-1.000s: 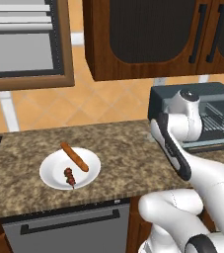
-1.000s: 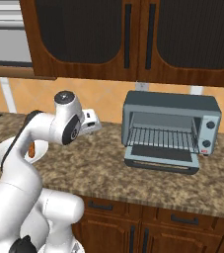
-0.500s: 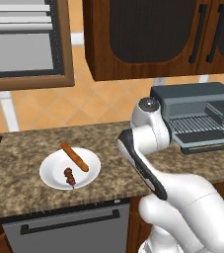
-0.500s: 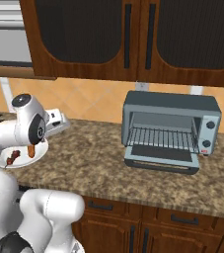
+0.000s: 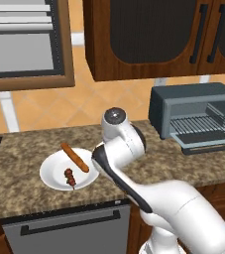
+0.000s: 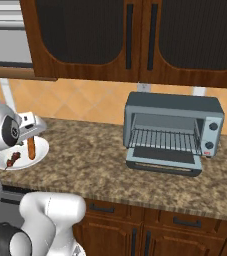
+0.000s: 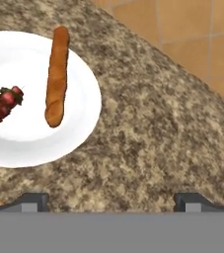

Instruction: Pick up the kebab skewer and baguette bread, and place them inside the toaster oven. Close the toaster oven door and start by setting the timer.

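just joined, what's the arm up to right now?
The arm is over the white plate on the granite counter, with its pincer open and empty, hanging above bare counter just beside the plate. The baguette bread and kebab skewer lie on the plate, untouched. The toaster oven stands further along the counter with its door folded down and its rack bare. Nothing has been picked up yet.

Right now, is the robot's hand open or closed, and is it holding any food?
Gripper: open, fingers wide apart and holding nothing; the kebab skewer and baguette bread lie on the white plate.
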Robot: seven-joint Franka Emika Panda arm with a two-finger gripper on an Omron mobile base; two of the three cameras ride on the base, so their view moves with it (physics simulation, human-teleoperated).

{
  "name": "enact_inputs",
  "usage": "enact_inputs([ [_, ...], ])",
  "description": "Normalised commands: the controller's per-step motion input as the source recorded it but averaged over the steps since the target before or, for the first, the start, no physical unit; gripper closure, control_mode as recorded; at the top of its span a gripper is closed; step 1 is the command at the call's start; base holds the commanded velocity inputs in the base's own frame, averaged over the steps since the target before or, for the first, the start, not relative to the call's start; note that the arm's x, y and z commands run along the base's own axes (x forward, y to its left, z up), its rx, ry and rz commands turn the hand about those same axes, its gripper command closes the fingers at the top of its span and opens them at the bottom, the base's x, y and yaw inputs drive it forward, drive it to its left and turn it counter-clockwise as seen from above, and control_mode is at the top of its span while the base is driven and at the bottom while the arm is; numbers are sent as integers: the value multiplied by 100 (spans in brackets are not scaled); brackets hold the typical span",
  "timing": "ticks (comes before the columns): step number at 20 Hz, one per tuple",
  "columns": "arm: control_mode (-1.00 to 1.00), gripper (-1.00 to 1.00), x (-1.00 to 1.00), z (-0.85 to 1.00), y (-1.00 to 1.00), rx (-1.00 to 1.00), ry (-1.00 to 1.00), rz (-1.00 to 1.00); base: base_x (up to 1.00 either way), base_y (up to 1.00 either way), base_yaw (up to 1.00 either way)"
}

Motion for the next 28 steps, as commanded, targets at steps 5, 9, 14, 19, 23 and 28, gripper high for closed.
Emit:
enact_inputs([
  [5, -100, -100, -1, 3, 89, 0, -3, 2, 0, 0, 0],
  [9, -100, -100, -2, 7, 87, 2, -4, 12, 0, 0, 0],
  [14, -100, -100, 0, 0, 97, 1, 0, 16, 0, 0, 0],
  [19, -100, -100, 18, -6, 41, 0, 3, 3, 0, 0, 0],
  [23, -100, -100, 6, -39, -15, 1, 13, -13, 0, 0, 0],
  [28, -100, -100, 0, -53, -10, 6, 17, -24, 0, 0, 0],
])
